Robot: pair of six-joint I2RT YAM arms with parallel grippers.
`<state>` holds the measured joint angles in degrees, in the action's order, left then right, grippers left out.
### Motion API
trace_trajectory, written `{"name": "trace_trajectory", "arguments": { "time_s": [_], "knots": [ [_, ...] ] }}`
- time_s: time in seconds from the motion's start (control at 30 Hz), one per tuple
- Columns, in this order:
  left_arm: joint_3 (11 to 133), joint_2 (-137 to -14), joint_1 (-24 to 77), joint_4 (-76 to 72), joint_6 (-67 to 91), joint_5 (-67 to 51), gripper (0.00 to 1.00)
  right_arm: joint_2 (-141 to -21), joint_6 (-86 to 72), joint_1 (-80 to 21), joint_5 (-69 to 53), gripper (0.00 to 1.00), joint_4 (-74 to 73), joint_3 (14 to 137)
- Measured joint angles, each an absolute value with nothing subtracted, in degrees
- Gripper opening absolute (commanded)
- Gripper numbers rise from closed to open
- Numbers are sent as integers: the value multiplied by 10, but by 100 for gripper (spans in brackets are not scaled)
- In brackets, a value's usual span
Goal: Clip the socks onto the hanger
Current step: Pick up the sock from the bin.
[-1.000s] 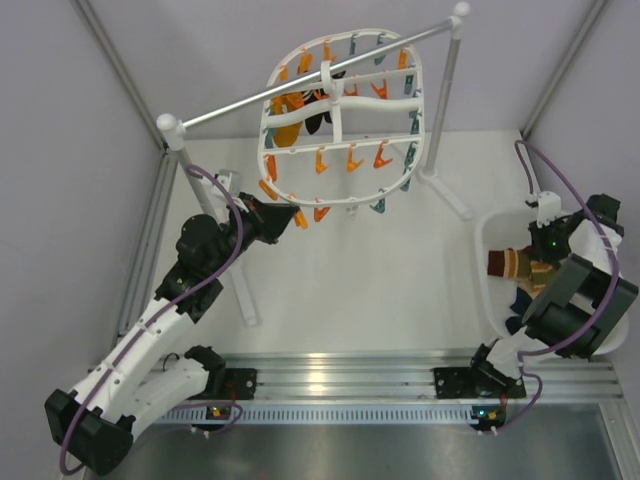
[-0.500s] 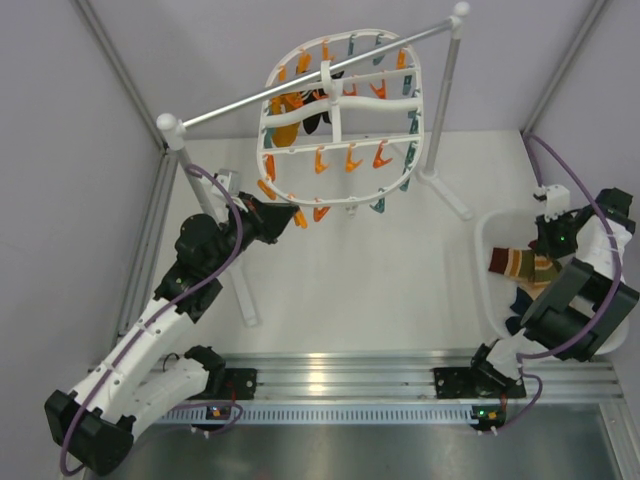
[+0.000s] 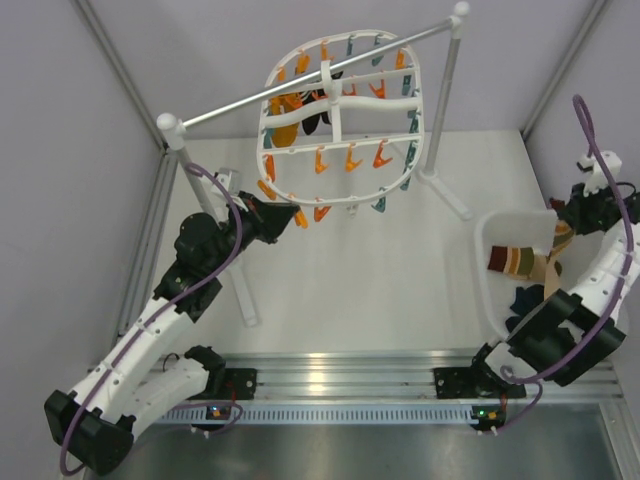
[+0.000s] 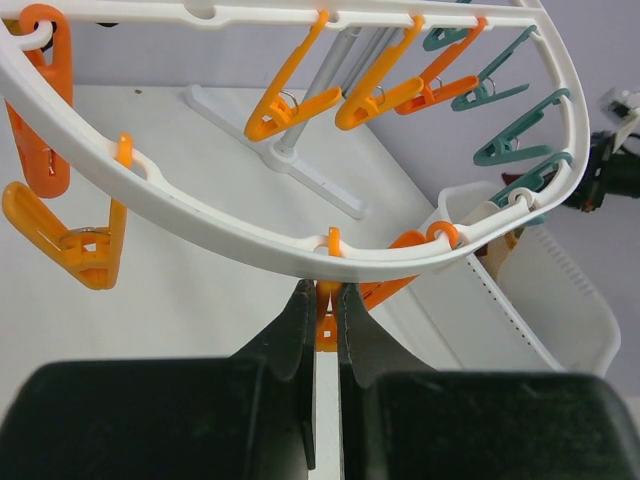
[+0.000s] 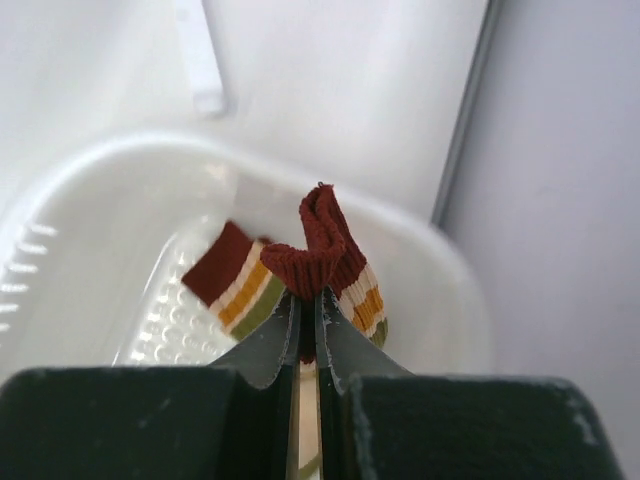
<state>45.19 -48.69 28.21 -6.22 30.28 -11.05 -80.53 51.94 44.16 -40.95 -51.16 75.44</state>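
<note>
White tabletop [image 3: 350,280] and pale grey walls frame the scene, with a thin grey metal rail [image 3: 230,106] on white posts crossing the upper centre of the overhead view. From it hangs the large white plastic oval hanger [image 3: 341,130], lined with orange and teal pegs. At the hanger's lower left rim, the left gripper [image 4: 320,295] has its fingers pinched together on a small orange peg [image 4: 325,322] that dangles just under the frame. At the right edge, the right gripper [image 5: 308,300] is clamped on the dark red cuff of a brown, cream and mustard striped sock [image 5: 325,245], which droops into the white plastic tub [image 3: 486,240] below it. A dark sock [image 3: 525,298] lies in the tub.
</note>
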Motion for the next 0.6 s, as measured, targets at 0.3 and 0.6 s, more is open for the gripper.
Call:
{"name": "trace_trajectory", "arguments": {
  "time_s": [0.3, 0.6],
  "knots": [
    [464, -489, 282, -53, 303, -118, 0, -659, 343, 442, -547, 0, -423, 860],
    [470, -489, 282, -53, 321, -128, 0, -500, 142, 291, -611, 0, -308, 782]
  ]
}}
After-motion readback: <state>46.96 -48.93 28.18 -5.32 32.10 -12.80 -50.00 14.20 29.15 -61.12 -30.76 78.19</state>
